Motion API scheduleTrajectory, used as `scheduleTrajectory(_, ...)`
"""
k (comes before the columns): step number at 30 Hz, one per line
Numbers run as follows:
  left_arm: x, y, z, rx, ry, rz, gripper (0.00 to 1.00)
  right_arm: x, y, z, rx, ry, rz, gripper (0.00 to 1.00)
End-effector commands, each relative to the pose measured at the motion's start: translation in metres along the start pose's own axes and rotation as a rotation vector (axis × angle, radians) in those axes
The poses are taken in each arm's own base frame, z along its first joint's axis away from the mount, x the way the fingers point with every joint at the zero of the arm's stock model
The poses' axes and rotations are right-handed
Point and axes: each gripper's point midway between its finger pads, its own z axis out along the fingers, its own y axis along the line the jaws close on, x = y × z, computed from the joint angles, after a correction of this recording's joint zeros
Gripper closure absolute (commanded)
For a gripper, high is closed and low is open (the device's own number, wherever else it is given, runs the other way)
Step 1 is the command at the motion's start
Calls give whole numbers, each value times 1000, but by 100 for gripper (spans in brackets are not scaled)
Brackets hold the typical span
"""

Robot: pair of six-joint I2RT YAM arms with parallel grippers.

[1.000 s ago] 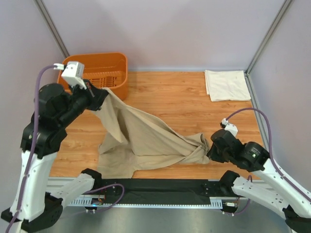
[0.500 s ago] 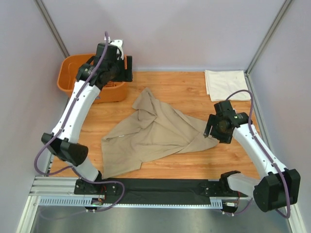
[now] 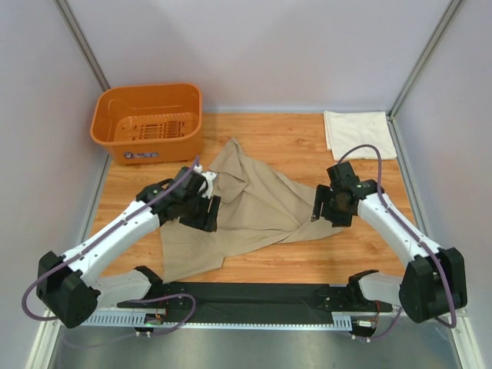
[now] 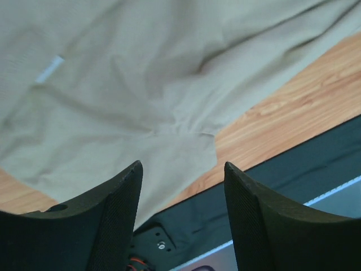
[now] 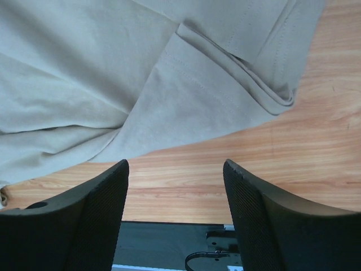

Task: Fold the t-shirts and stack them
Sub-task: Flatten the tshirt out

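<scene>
Tan t-shirt [image 3: 257,204] lying rumpled across the middle of the wooden table [image 3: 284,146]; cream t-shirt [image 3: 357,134] folded at the far right corner. Left gripper [image 3: 207,215] over its left side, right gripper [image 3: 321,209] over its right edge, both spread wide, gripping nothing. Orange basket [image 3: 146,92] far left.

Two t-shirts: one tan t-shirt [image 3: 261,204], one cream-white t-shirt [image 3: 357,134]. One orange basket [image 3: 146,87]. One wooden tabletop [image 3: 284,138]. Two pincers: one left pincer [image 4: 181,165], one right pincer [image 5: 175,162], two dark fingers [image 4: 113,214] apiece.
</scene>
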Motion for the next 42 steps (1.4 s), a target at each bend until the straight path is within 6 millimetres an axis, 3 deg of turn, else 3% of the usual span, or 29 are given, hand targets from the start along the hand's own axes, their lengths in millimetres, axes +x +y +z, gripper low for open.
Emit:
scheduleTrajectory(1, 4, -34, 21, 123, 8, -55, 33, -33, 23, 10, -57, -63, 22, 32)
scheduleTrajectory(6, 13, -27, 50, 68, 127, -44, 29, -39, 35, 38, -31, 36, 120, 25)
scheduleTrajectory(11, -10, -60, 61, 164, 97, 75, 27, -37, 41, 52, -41, 63, 179, 25)
scheduleTrajectory(14, -9, -78, 75, 106, 120, 253, 27, -37, 36, 51, -38, 62, 183, 28)
scheduleTrajectory(15, -2, -82, 87, 83, 161, 336, 27, -36, 33, 49, -30, 65, 180, 29)
scheduleTrajectory(16, -12, -91, 89, 59, 136, 384, 28, -36, 29, 48, -21, 61, 177, 30)
scheduleTrajectory(17, -3, -105, 92, 70, 160, 445, 29, -39, 26, 44, -17, 39, 174, 32)
scheduleTrajectory(21, 5, -136, 124, 85, 217, 528, 35, -36, 13, 39, -18, 27, 205, 34)
scheduleTrajectory(26, 18, -141, 150, 1, 283, 620, 37, -32, 1, 26, -33, -9, 218, 36)
scheduleTrajectory(32, 30, -146, 158, 29, 317, 609, 40, -23, -15, 12, -21, -59, 219, 36)
scheduleTrajectory(35, 36, -147, 163, 36, 334, 604, 48, -22, -17, 9, -24, -71, 223, 36)
scheduleTrajectory(38, 39, -145, 166, 16, 354, 607, 67, -22, -15, 8, -34, -69, 219, 36)
scheduleTrajectory(39, 38, -142, 164, -5, 357, 608, 79, -22, -15, 9, -37, -65, 217, 36)
scheduleTrajectory(41, 27, -144, 155, -14, 328, 599, 89, -21, -14, 11, -36, -54, 213, 36)
scheduleTrajectory(42, 22, -143, 150, -29, 310, 601, 100, -20, -15, 13, -33, -44, 208, 36)
